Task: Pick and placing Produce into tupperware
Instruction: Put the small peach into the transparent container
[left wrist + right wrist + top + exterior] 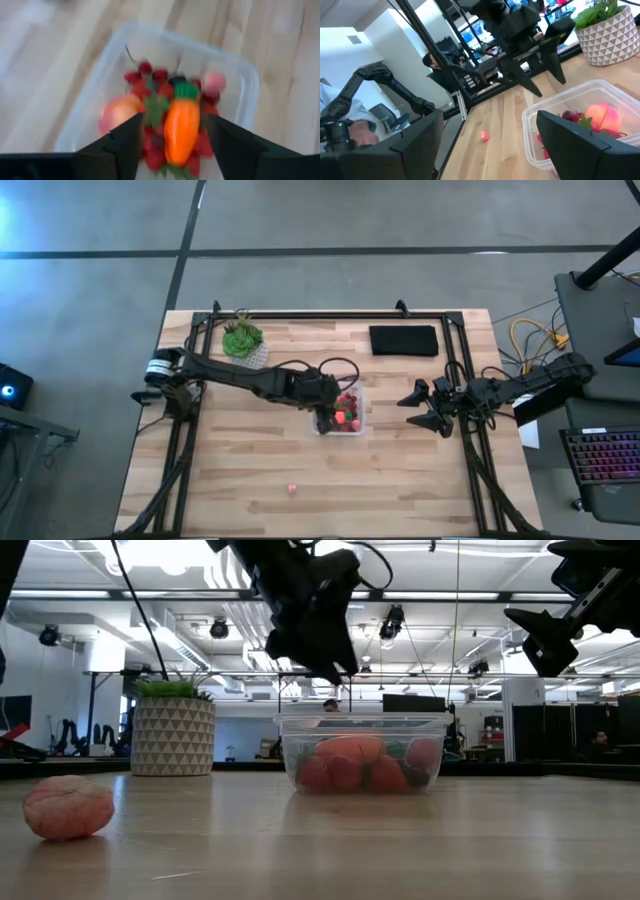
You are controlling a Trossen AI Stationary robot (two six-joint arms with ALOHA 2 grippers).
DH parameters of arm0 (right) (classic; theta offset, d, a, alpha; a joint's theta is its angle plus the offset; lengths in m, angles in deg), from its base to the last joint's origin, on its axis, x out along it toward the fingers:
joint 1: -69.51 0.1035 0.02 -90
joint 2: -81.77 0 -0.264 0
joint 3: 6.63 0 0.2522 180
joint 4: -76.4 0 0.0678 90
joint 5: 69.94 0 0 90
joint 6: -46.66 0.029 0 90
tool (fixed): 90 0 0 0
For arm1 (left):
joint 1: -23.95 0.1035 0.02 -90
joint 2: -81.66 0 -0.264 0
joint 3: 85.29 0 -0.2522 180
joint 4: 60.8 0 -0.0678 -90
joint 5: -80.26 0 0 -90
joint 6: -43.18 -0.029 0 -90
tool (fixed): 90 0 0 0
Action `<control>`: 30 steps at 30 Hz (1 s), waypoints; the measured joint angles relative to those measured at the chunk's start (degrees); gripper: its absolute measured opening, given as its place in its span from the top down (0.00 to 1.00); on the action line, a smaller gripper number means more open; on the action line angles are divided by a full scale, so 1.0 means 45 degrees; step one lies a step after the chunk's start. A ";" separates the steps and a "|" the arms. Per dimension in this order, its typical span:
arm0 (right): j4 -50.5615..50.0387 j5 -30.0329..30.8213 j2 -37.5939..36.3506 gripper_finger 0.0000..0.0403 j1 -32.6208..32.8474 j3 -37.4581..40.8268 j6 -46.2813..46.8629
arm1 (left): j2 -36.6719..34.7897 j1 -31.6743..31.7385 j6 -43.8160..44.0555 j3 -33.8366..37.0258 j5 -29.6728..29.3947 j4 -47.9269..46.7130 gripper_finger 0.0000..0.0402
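Observation:
The clear square tupperware (pixel 361 410) (pixel 362 726) stands mid-table. It holds an orange carrot piece (pixel 181 131), a pink-red round fruit (pixel 118 113) and several small red berries (pixel 145 66). My left gripper (pixel 324 420) (pixel 175 121) hovers open above the tupperware, its fingers on either side of the carrot without touching it. One small pink piece (pixel 292 489) (pixel 68 807) lies on the table toward the near edge. My right gripper (pixel 421 410) (pixel 490 145) waits open in the air to the right of the tupperware.
A green plant in a pale patterned pot (pixel 243 340) (pixel 173 732) stands toward the far left. A black rectangular pad (pixel 404 340) lies at the far edge. Black frame rails (pixel 462 380) run along the table's sides. Bare wood lies near the loose pink piece.

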 joint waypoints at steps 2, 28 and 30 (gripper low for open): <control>-0.0001 -0.0004 0.0013 0.22 0.0001 0.0002 -0.0002 | -0.0020 -0.0071 0.0012 0.0010 0.0797 -0.0605 0.46; 0.0004 0.0000 0.0009 0.23 0.0001 0.0001 -0.0001 | -0.0170 -0.6028 1.0072 0.1532 0.1115 -0.2120 0.52; 0.0007 -0.0002 0.0008 0.22 0.0000 0.0001 -0.0002 | -0.0181 -0.6377 1.0462 0.1714 0.1111 -0.2064 0.52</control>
